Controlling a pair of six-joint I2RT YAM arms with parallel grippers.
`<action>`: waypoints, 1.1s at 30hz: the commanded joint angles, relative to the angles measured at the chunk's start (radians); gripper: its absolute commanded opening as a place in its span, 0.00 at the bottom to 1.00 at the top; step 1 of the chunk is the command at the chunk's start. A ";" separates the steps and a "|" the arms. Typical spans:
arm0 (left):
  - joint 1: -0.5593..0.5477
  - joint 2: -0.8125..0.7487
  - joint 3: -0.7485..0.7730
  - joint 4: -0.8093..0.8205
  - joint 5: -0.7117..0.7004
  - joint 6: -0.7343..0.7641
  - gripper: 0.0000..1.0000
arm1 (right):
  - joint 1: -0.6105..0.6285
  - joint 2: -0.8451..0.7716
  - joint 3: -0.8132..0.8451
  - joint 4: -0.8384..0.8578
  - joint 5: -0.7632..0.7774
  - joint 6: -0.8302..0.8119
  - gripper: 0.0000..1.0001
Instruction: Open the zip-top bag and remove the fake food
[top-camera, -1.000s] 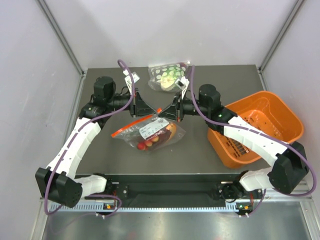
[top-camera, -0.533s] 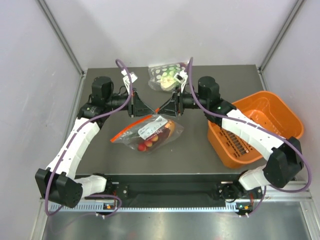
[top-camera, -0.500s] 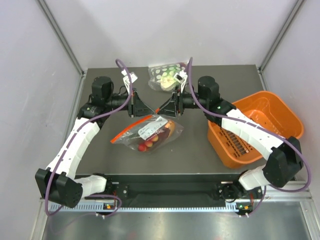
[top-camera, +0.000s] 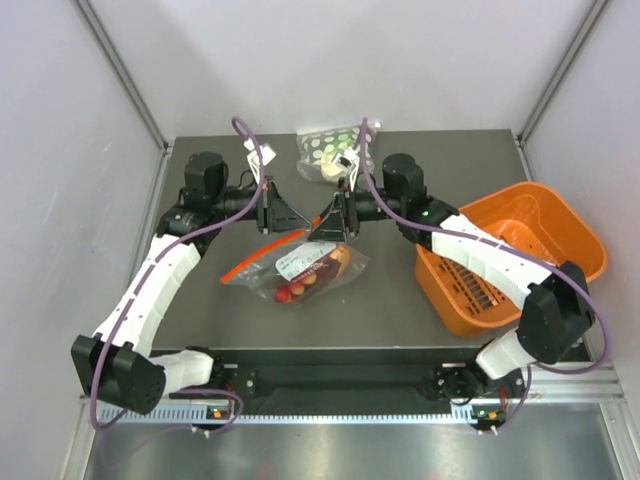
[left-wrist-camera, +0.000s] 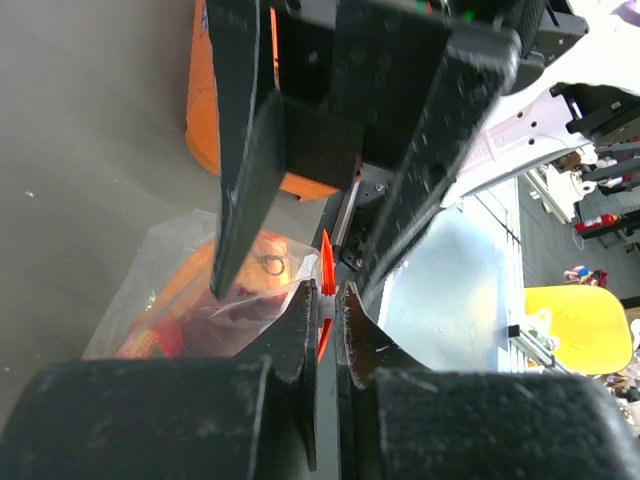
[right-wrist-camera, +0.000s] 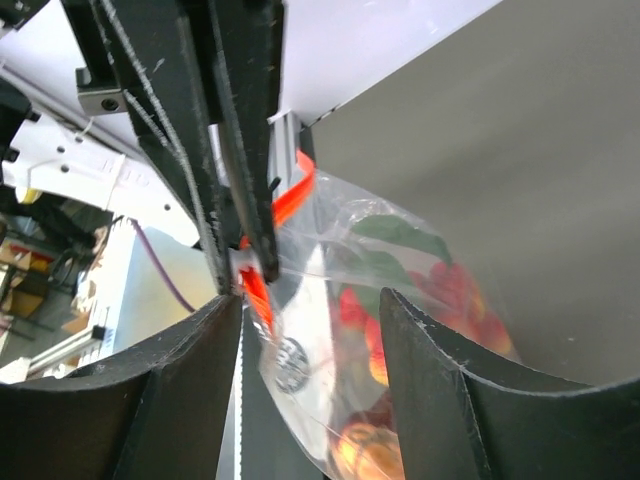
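Observation:
The zip-top bag (top-camera: 296, 264) hangs above mid-table, its red zip edge (top-camera: 262, 256) lifted at the far end. Red and orange fake food (top-camera: 297, 285) shows through the clear plastic. My left gripper (top-camera: 299, 226) is shut on the zip strip (left-wrist-camera: 326, 268), which runs between its fingertips (left-wrist-camera: 328, 292). My right gripper (top-camera: 322, 228) faces it tip to tip and is open. In the right wrist view, the right gripper (right-wrist-camera: 310, 305) has one finger on each side of the bag's top (right-wrist-camera: 330, 300), with fake food (right-wrist-camera: 445, 290) behind the film.
A second bag with green-and-white spotted contents (top-camera: 330, 150) lies at the far edge behind the grippers. An orange basket (top-camera: 520, 250) stands at the right, under the right forearm.
My right gripper has gone from shut to open and has shifted left, closer to the left gripper. The left gripper keeps its hold on the strip.

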 joint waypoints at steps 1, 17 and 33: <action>0.001 0.014 0.025 0.085 0.014 -0.016 0.00 | 0.035 0.013 0.053 0.038 -0.036 0.002 0.57; 0.013 0.019 0.033 0.000 -0.012 0.053 0.00 | 0.003 -0.039 0.004 0.086 0.039 0.026 0.00; 0.032 0.012 0.025 -0.126 -0.028 0.148 0.00 | -0.172 -0.122 -0.108 0.290 0.002 0.185 0.00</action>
